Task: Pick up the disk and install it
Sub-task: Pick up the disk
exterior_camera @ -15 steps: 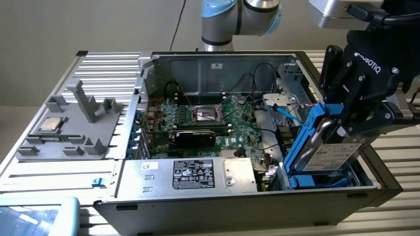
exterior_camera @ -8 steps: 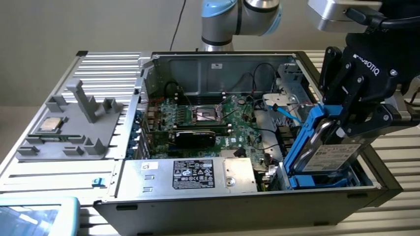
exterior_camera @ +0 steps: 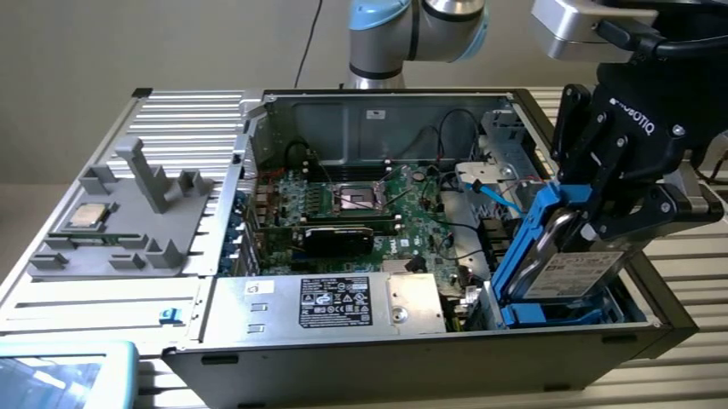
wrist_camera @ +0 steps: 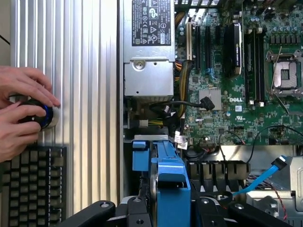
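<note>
The disk (exterior_camera: 577, 271) is a silver-grey drive with a white label in a bright blue carrier. It stands on edge at the right front corner of the open computer case (exterior_camera: 341, 354), with its lower end down in the drive bay (exterior_camera: 569, 313). My gripper (exterior_camera: 594, 223) comes down from above and is shut on its upper part. In the wrist view the blue carrier of the disk (wrist_camera: 169, 177) runs between the dark fingers of my gripper (wrist_camera: 168, 212), above the bay's black slots.
The green motherboard (exterior_camera: 370, 204) and the labelled power supply (exterior_camera: 330, 302) lie inside the case. A blue cable (exterior_camera: 497, 194) runs close beside the disk. A grey fixture with a small silver chip (exterior_camera: 89, 216) sits at the exterior view's left. A person's hands (wrist_camera: 21, 109) rest on a round knob by a keyboard (wrist_camera: 33, 187).
</note>
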You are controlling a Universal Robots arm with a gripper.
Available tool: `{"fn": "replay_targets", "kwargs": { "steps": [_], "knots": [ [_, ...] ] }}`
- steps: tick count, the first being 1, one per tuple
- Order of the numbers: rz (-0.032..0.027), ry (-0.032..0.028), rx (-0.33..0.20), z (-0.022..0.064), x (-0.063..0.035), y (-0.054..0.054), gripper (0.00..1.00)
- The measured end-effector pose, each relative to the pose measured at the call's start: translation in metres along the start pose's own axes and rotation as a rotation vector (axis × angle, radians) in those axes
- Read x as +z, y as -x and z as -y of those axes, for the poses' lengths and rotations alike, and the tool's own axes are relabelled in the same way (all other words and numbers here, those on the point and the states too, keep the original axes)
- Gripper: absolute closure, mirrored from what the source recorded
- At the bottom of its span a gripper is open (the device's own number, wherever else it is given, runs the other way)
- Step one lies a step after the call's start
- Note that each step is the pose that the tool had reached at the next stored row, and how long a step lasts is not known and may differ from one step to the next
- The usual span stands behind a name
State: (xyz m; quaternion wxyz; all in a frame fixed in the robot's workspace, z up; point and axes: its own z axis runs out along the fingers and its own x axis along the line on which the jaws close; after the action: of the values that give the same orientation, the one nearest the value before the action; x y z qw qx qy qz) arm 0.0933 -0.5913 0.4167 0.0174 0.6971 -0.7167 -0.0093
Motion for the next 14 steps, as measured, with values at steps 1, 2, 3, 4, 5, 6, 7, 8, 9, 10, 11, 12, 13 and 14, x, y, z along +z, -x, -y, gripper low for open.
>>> {"fn": "replay_targets", "kwargs": {
  "steps": [1,2,3,4,5,6,7,8,9,10,11,12,13,14],
  "knots": [
    [0.0,0.0,0.0,0.0,0.0005,0.0,0.63],
    [0.0001,0.0,0.0,0.0001,0.0011,0.0,0.63],
    [0.0001,0.0,0.0,0.0001,0.0016,0.0,0.63],
    [0.0001,0.0,0.0,0.0001,0.0021,0.0,0.63],
    [0.0001,0.0,0.0,0.0001,0.0026,0.0,0.63],
    [0.0001,0.0,0.0,0.0001,0.0031,0.0,0.63],
    [0.0001,0.0,0.0,0.0002,0.0037,0.0,0.63],
    [0.0001,0.0,0.0,0.0002,0.0043,0.0,0.63],
    [0.0,0.0,0.0,0.0002,0.0048,0.0001,0.63],
    [0.0,0.0,0.0,0.0002,0.0053,0.0,0.63],
    [0.0001,0.0,0.0,0.0002,0.0058,0.0001,0.63],
    [0.0001,0.0,0.0,0.0002,0.0063,0.0001,0.63],
    [0.0001,0.0,0.0,0.0003,0.0068,0.0001,0.63],
    [0.0001,0.0,0.0,0.0003,0.0072,0.0001,0.63]
  ]
}}
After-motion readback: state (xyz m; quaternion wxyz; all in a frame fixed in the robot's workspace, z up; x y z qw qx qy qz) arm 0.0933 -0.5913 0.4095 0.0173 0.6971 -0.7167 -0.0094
